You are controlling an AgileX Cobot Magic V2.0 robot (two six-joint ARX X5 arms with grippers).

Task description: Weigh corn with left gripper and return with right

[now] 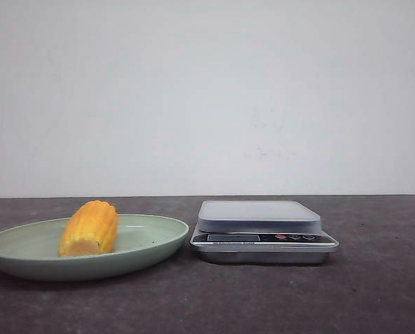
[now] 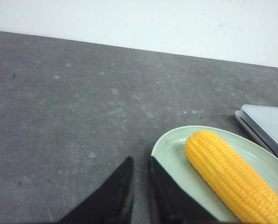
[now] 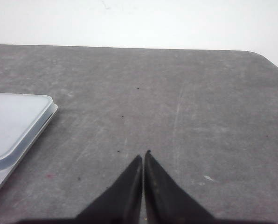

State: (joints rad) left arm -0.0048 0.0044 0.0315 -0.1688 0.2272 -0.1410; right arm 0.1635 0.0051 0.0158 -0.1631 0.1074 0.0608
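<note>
The corn (image 1: 89,228), a yellow-orange cob, lies on a pale green plate (image 1: 159,243) at the left of the table. In the left wrist view the corn (image 2: 232,177) lies along the plate (image 2: 176,154). My left gripper (image 2: 139,161) is empty, its jaws a narrow gap apart, above the table just outside the plate's rim and apart from the corn. My right gripper (image 3: 143,155) is shut and empty over bare table, to the right of the scale (image 3: 13,126). Neither gripper shows in the front view.
A silver kitchen scale (image 1: 260,216) with a pale grey platform stands just right of the plate; its corner shows in the left wrist view (image 2: 269,126). The dark grey table ends at a white wall behind. The table's far right corner (image 3: 265,58) shows in the right wrist view.
</note>
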